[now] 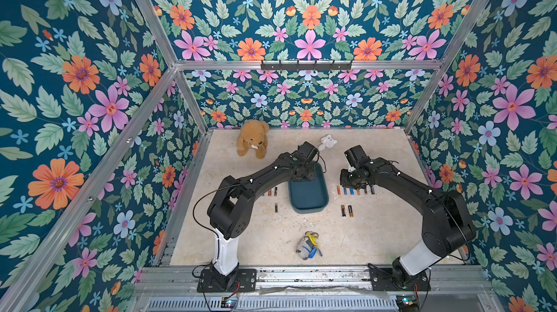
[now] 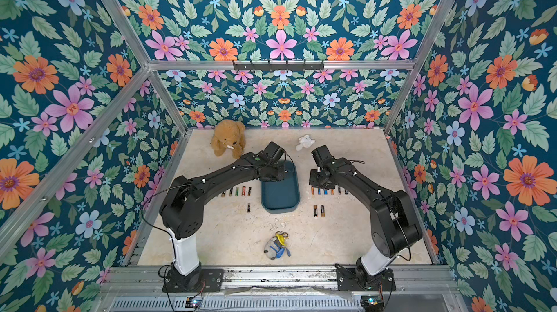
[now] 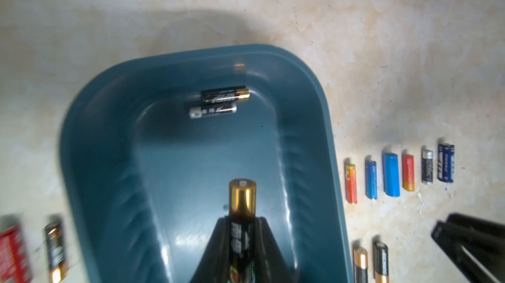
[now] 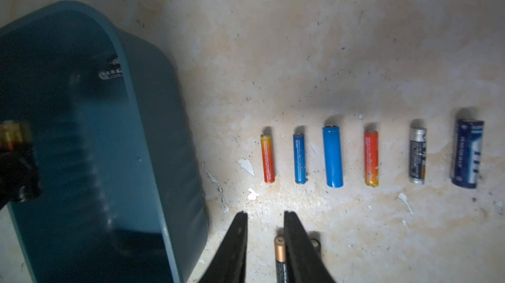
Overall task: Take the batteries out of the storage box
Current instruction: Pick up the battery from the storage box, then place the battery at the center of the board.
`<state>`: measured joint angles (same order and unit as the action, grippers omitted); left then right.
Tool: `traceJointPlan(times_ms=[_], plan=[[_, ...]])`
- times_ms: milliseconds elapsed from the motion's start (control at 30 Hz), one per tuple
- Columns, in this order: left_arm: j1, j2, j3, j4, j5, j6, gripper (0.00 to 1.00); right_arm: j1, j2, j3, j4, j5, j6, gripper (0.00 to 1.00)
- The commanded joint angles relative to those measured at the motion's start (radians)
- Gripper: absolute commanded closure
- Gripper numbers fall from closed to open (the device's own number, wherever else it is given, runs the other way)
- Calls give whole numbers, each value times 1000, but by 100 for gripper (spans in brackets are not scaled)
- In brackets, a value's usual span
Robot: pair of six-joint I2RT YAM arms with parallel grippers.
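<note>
Black-and-gold battery (image 3: pixel 241 199), Chinese-lettered, sat clamped in the left jaws over the storage box (image 3: pixel 95 145); right jaws stood slightly parted, empty.

The left gripper (image 3: pixel 243 217) hangs above the far end of the storage box (image 1: pixel 309 199), clamped on a black-and-gold battery (image 3: pixel 242 196). The box's near half lies open from above. A right row of batteries (image 4: pixel 371 158) and a left row (image 2: pixel 237 191) flank the box. Nearer the robot than the box, bare table (image 1: pixel 256 241) reaches a plush toy (image 1: pixel 307 247).
</note>
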<state>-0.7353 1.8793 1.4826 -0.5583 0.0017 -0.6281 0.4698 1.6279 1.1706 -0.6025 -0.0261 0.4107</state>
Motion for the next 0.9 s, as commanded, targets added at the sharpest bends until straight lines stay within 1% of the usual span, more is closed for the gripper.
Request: traceJointPlan(times_ms=[0,167,300,367,433,533,700,867], plan=[[14,-65,-53,-11,-19,10,81,8,11,20,3,-2,11,71],[43,-195,-178,-29,-35,14,81,22,20,42,-2,6,14,71],[88,-313,-299,-35,-33,17,80,33,20,50,-7,9,18,71],[113,-367,-353,-42,-33,16,80,38,56,54,-8,9,19,71],[136,-419,-409,-42,-31,20,80,43,57,56,-10,11,20,71],[163,-476,-483,-43,-23,22,80,47,58,61,-12,14,24,71],[175,-516,-584,-20,-4,19,80,52,63,64,-17,20,25,71],[179,-510,-667,32,10,7,80,57,59,67,-25,24,27,71]])
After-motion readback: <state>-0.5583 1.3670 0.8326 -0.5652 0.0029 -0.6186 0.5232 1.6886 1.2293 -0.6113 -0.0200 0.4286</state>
